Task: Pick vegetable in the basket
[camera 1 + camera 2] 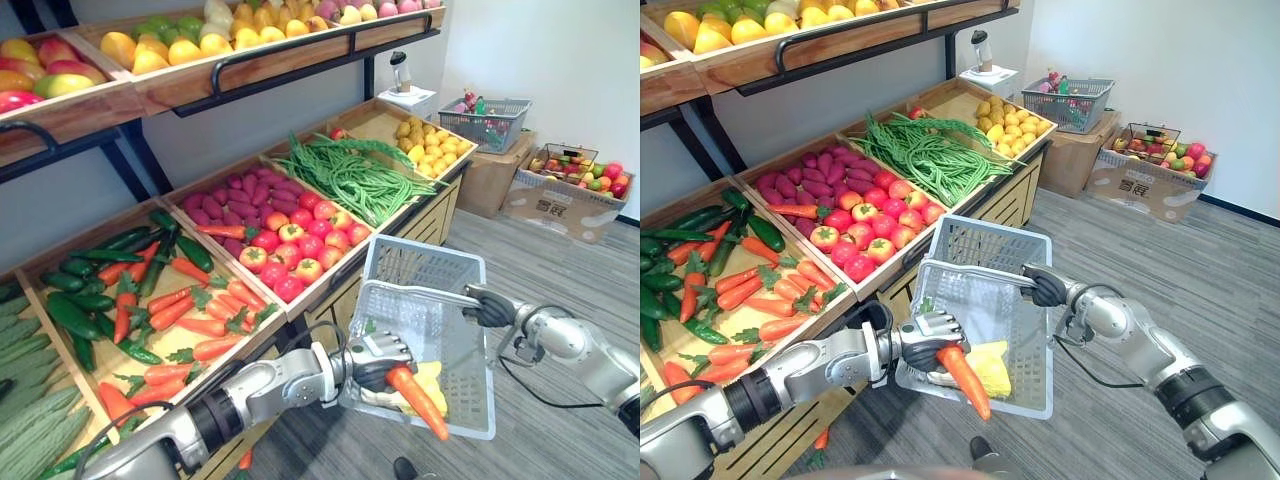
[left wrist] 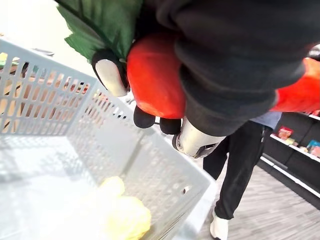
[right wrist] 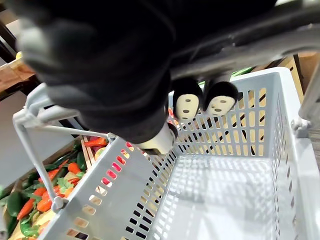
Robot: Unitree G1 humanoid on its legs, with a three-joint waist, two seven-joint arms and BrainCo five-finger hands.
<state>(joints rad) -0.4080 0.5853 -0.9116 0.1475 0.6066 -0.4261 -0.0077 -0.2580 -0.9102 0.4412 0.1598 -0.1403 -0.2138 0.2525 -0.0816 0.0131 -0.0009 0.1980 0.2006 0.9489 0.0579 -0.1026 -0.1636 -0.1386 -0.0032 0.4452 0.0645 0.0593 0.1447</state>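
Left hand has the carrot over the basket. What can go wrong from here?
1. The carrot sits slanted in the left hand, its tip near the basket rim; released so, it might roll out over the edge.
2. The basket hangs from its handle in the right hand alone; a dropped carrot may swing or tilt it.
3. A person stands close beyond the basket; a wide arm move could hit them.

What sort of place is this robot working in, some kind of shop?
Probably a grocery produce section, perhaps a mock-up. Slanted wooden bins hold carrots, tomatoes and green beans, and the right hand carries a grey shopping basket while the left hand holds a carrot over it.
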